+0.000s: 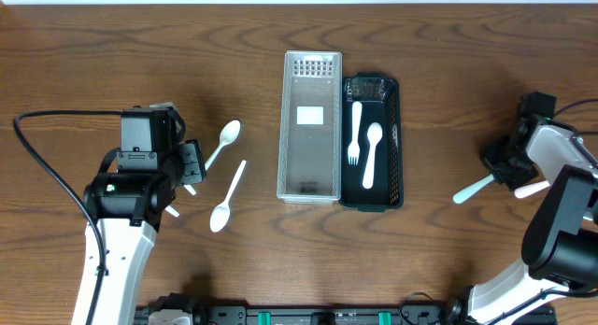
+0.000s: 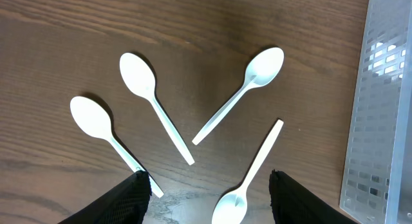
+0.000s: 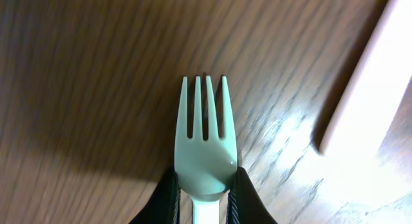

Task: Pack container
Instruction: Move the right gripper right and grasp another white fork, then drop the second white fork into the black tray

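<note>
A clear perforated container [image 1: 309, 126] and a black container [image 1: 395, 143] stand side by side mid-table; the black one holds a white fork [image 1: 354, 134] and a spoon [image 1: 372, 155]. My left gripper [image 1: 190, 166] is open and empty over several white spoons; in the left wrist view its fingers [image 2: 209, 198] straddle the bowl of one spoon [image 2: 248, 179], with others [image 2: 244, 89], [image 2: 151, 102], [image 2: 103, 130] ahead. My right gripper [image 1: 502, 169] is shut on a white fork [image 1: 472, 190], seen tines-forward in the right wrist view [image 3: 205, 134] just above the table.
Two spoons [image 1: 224, 143], [image 1: 227, 199] lie between my left arm and the clear container. Another white utensil [image 1: 533, 189] lies beside my right gripper; its handle shows in the right wrist view [image 3: 367, 89]. A black cable [image 1: 47, 166] loops at the left.
</note>
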`<state>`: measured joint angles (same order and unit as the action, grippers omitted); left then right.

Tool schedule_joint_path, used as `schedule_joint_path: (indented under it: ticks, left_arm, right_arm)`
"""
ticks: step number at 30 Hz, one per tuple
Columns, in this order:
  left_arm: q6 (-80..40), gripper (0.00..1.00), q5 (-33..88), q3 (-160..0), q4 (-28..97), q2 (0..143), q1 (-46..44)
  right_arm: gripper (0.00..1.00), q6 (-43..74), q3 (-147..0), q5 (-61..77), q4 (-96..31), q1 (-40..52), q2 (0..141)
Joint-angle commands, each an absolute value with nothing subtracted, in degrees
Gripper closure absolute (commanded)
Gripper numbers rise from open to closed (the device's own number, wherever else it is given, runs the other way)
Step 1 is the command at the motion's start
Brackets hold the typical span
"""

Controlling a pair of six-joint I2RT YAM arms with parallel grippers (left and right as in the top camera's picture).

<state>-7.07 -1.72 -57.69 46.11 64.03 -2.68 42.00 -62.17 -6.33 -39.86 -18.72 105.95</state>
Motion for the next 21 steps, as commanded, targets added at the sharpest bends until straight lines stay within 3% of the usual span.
schedule_joint_path:
  ticks: [1, 11, 17, 21]
  left_arm:
    - [-6.68, 0.38, -2.17, -58.89, 46.22, 64.31, -2.59]
    - [-6.68, 0.38, -2.17, -58.89, 46.22, 64.31, -2.59]
    - [-6.68, 0.38, -2.17, -58.89, 46.22, 64.31, -2.57]
    - [-6.68, 0.38, -2.17, -58.89, 46.22, 64.31, -2.57]
  right_arm:
    - [0.99, 38.57, -64.47, -5.45, -41.01, -14.66, 102.17]
    - [0.99, 29.76, -78.24, -2.2, -46.15, 7.11, 90.72]
    - [0.99, 29.63, -80.4, -2.11, -45.43, 18.92, 91.81]
    - [0.99, 29.71, -80.34, -3.27, -45.45, 21.98, 96.27]
